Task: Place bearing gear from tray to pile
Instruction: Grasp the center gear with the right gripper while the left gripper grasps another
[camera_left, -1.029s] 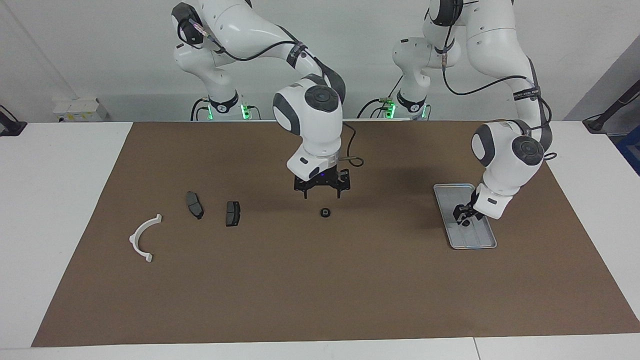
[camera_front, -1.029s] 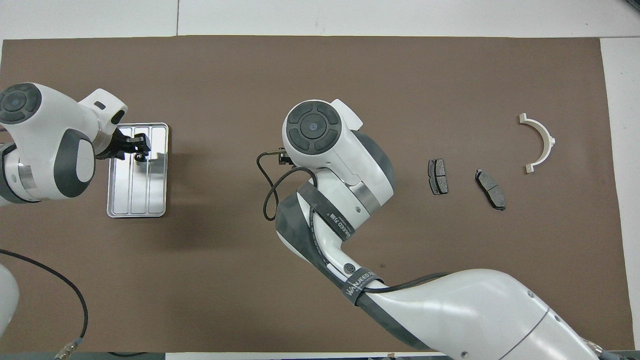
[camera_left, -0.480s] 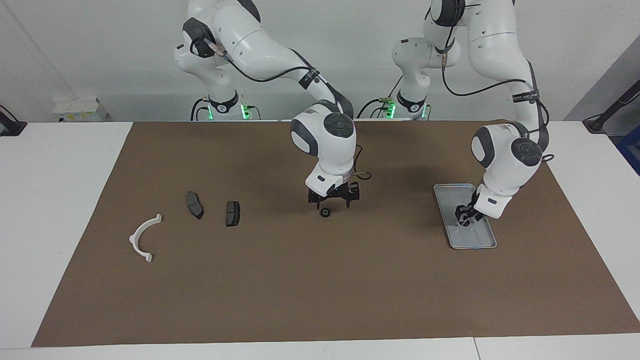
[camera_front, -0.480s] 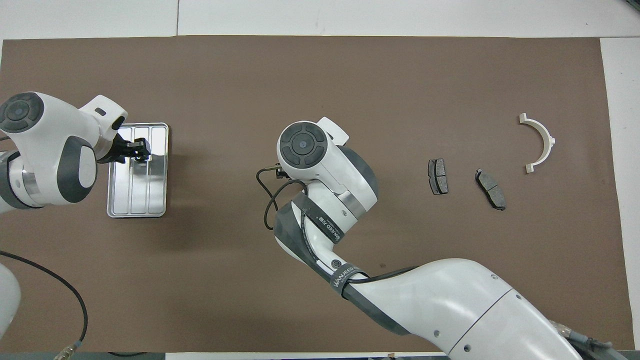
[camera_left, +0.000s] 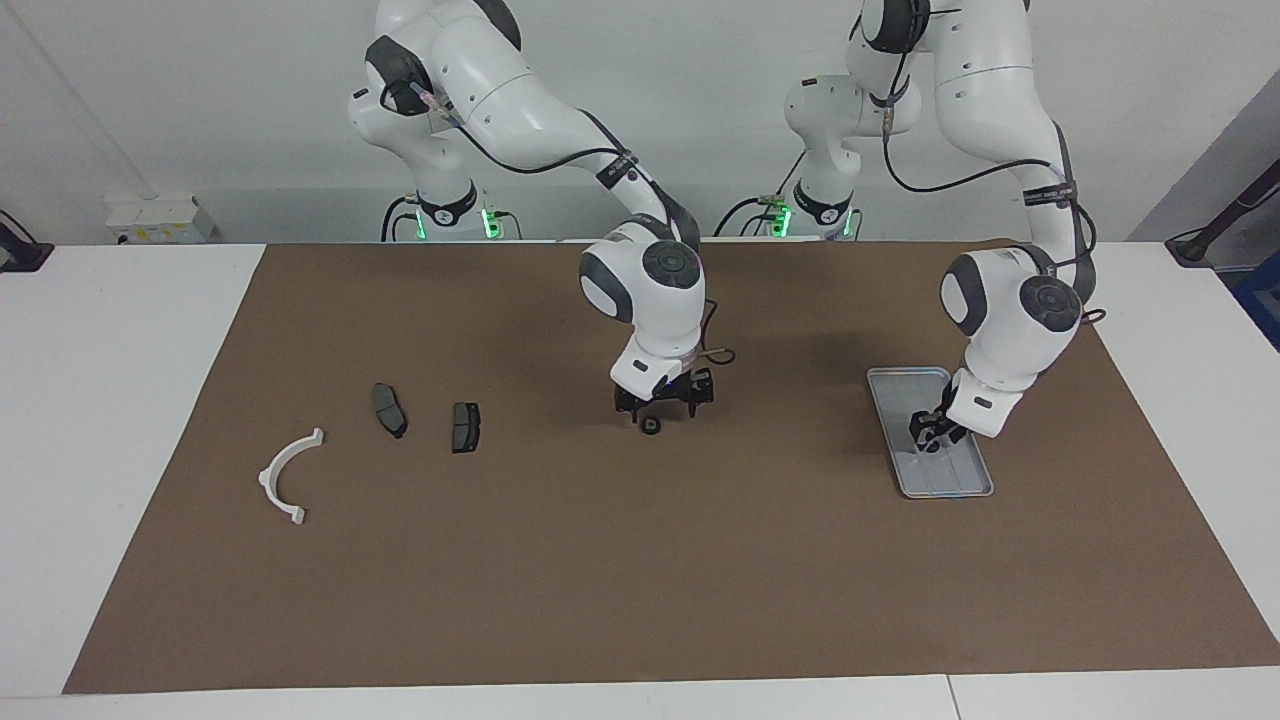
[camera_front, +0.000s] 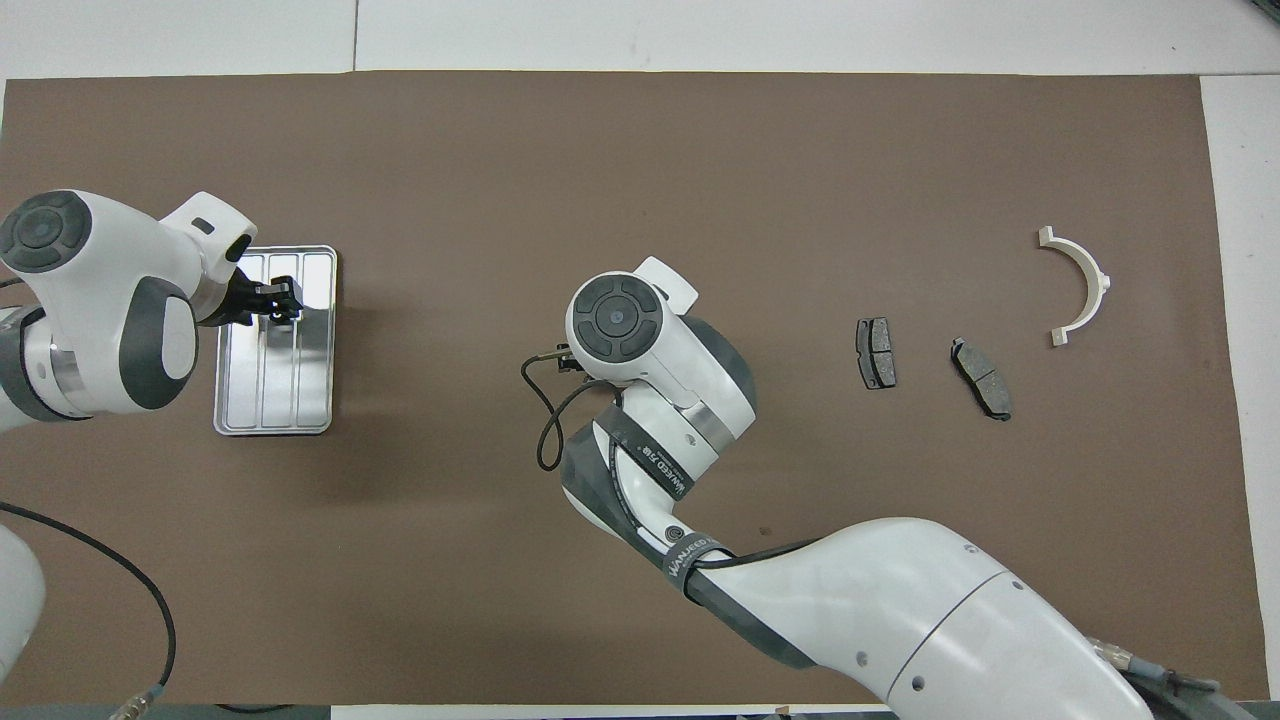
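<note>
Underneath, a brown mat covers the white table.

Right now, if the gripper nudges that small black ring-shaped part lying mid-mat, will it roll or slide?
The small black ring-shaped part lies flat on the brown mat, so it will probably slide, not roll. It looks rigid. The right gripper, open just above it, could easily knock something so small aside.

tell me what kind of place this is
Probably a robotics lab: two white robot arms bolted at a table with a brown mat, and loose parts such as brake pads across from a metal tray.
</note>
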